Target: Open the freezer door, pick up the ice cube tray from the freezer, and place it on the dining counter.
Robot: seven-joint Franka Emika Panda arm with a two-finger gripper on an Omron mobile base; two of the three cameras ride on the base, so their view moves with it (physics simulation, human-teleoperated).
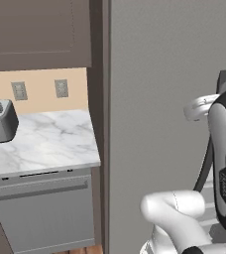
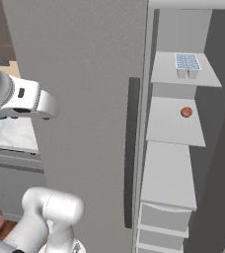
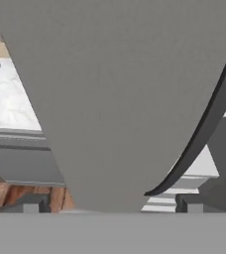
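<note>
One freezer door [image 2: 90,99] stands swung open, so the freezer [image 2: 218,148] interior shows. One ice cube tray [image 2: 187,62] sits on the top shelf [image 2: 164,74], a single red-orange item [image 2: 186,112] on the shelf below. The gripper [image 3: 110,208] faces the door panel beside its one dark handle [image 3: 204,129], jaws spread wide, holding nothing, probably just let go. One toaster [image 1: 0,120] rests on the marble surface [image 1: 50,144].

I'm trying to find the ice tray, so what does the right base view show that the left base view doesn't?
Right base view alone: the pale blue gridded ice cube tray on the top shelf of the grey freezer, a small round red-orange item one shelf lower, and the door's dark vertical handle. Left base view alone: a silver toaster on the marble worktop. Both: the flat matte-grey door panel beside the open freezer, closed.
</note>
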